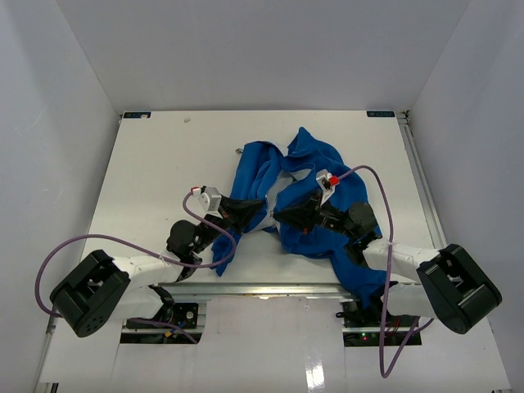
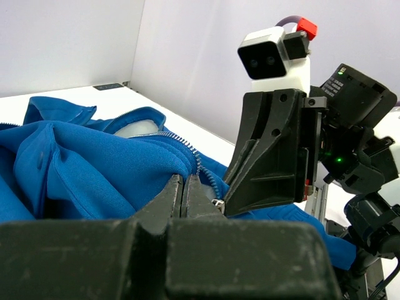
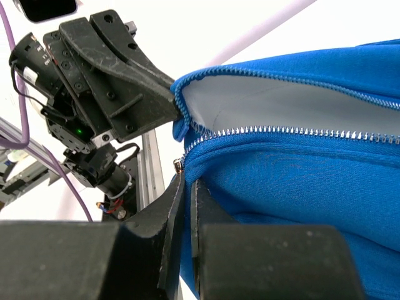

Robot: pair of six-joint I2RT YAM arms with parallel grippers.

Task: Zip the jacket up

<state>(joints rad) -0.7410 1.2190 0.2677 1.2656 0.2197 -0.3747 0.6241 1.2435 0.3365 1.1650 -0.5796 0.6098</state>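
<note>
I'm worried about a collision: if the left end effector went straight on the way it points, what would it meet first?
Beyond the jacket fold it pinches, probably the right end effector, close ahead and slightly rightward; exact depth is unclear.

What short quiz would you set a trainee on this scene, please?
1. True or false: the jacket is fully zipped.
2. In the right wrist view, what shows between the two rows of zip teeth? A. white lining B. bare table C. a red label
3. Fill in: the left gripper and the right gripper are both ____ on the jacket's front edges.
Key: 1. False, the rows of teeth lie apart. 2. A. 3. shut.
</note>
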